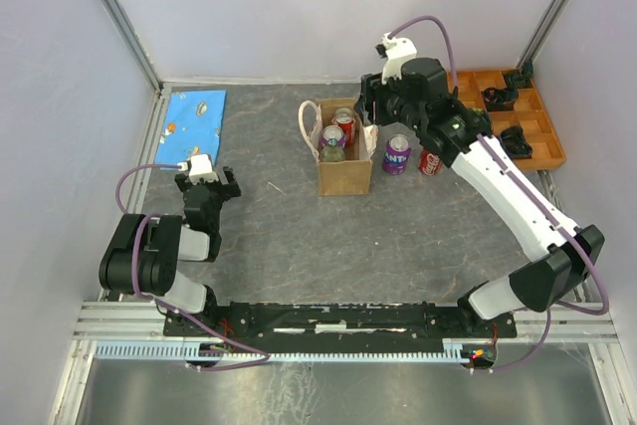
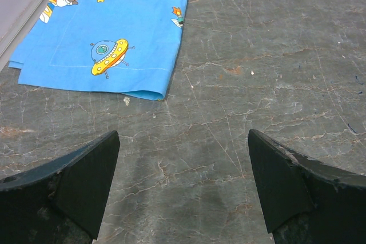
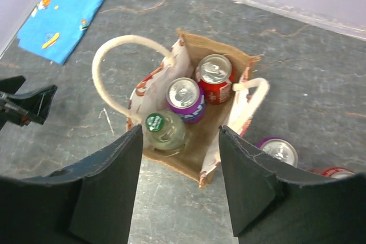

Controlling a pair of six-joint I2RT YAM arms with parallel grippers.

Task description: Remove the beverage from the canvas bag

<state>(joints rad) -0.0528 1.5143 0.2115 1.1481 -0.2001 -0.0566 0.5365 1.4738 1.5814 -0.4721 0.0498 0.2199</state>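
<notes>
Over the mouth of the canvas bag point(image 3: 186, 164), our right hand point(image 3: 180, 135) is hanging with its fingers spread wide, gripping nothing. The bag is standing upright toward the far middle of the tabletop point(image 1: 279, 236), its two cream handles point(image 3: 106, 64) flopping outward, one to each side. Inside it we are counting three drinks packed close together: a red can point(image 3: 214, 78) at the far end, a purple can point(image 3: 184, 98) in the middle, and a clear bottle point(image 3: 163, 130) with a green cap at the near end.

Just beside the bag on the right, a second purple can point(image 1: 397, 154) is standing on the tabletop, and a second red can point(image 1: 430, 162) is sitting next to it; we cannot tell whether that one is upright. That is making five drinks in all: two red cans, two purple cans and one bottle. Farther right, an orange tray point(image 1: 540, 126) is holding four dark pieces in separate compartments, too small for us to name.

Our left hand point(image 2: 183, 135) is sitting low near the left edge, well apart from the bag, its fingers likewise parted and empty. It is pointing toward a blue cloth point(image 2: 108, 32) printed with cartoon spaceships, lying flat in the far left corner. The tabletop is showing a dark grey, veined surface, and pale lilac walls are closing it in on three sides.
</notes>
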